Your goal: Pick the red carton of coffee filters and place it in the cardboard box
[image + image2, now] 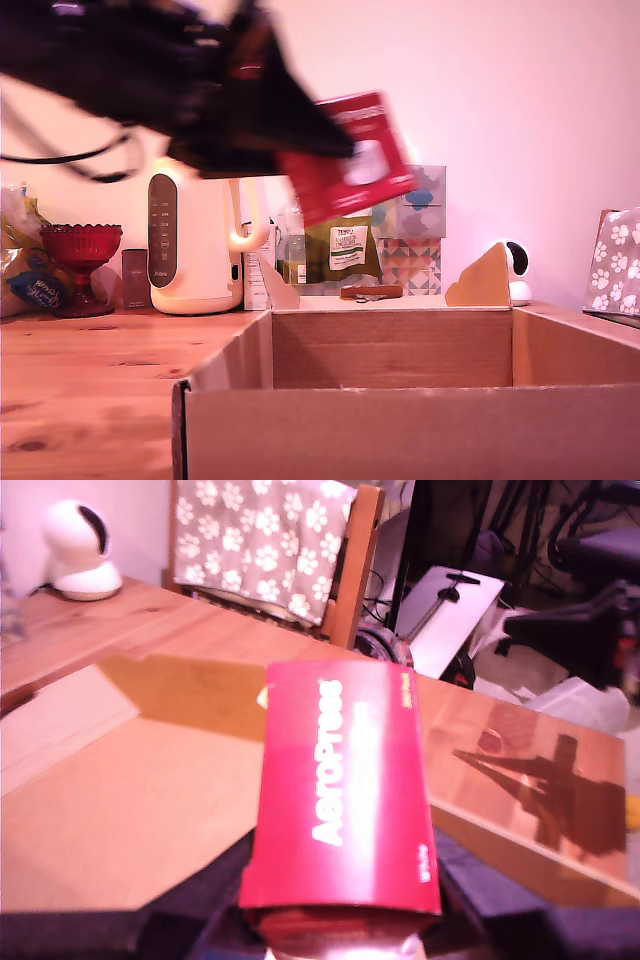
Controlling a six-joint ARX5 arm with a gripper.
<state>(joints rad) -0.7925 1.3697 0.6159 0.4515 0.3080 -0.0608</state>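
Exterior view: blurred gripper [285, 150] clamped on red carton [352, 158], dark fingertip against its face, above cardboard box [400, 430], box front cropped.

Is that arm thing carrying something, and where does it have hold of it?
Yes: the gripper holds the red carton of coffee filters by one end, high over the cardboard box.

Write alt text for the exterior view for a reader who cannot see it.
A blurred black gripper holds the red carton of coffee filters tilted in the air above the open cardboard box on a wooden table. Behind stand a cream kettle, a red glass pedestal bowl and patterned tissue boxes.
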